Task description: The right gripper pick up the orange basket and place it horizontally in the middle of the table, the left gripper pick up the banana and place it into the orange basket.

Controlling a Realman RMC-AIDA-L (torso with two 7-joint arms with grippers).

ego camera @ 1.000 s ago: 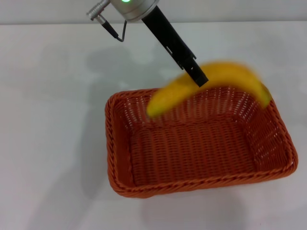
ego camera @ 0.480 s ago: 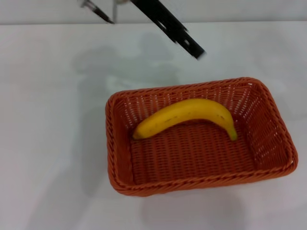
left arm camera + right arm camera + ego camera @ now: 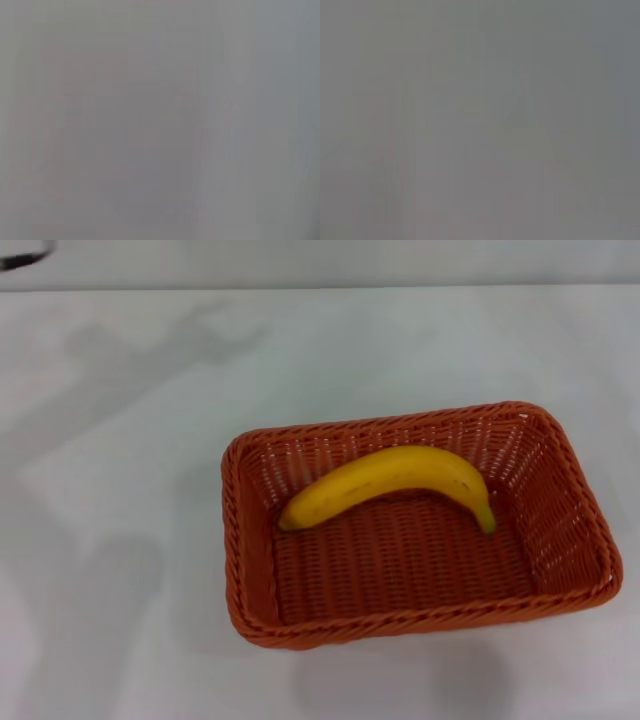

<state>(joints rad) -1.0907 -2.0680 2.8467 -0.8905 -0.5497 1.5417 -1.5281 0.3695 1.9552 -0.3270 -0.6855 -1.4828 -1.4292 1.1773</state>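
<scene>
The orange basket (image 3: 243, 540) lies lengthwise on the white table (image 3: 110, 490), right of the middle in the head view. The yellow banana (image 3: 390, 480) rests inside it on the woven floor toward the far wall, its greenish stem end pointing right and nothing touching it. Only a dark sliver of my left gripper (image 3: 22, 258) shows at the far left corner, well away from the basket. My right gripper is out of view. Both wrist views show nothing but plain grey.
Soft shadows fall across the table to the left of the basket. The table's far edge runs along the top of the head view, with a pale wall behind it.
My left gripper let the banana go into the basket, then drew back up and to the left until it almost left the head view. The banana now lies still.
</scene>
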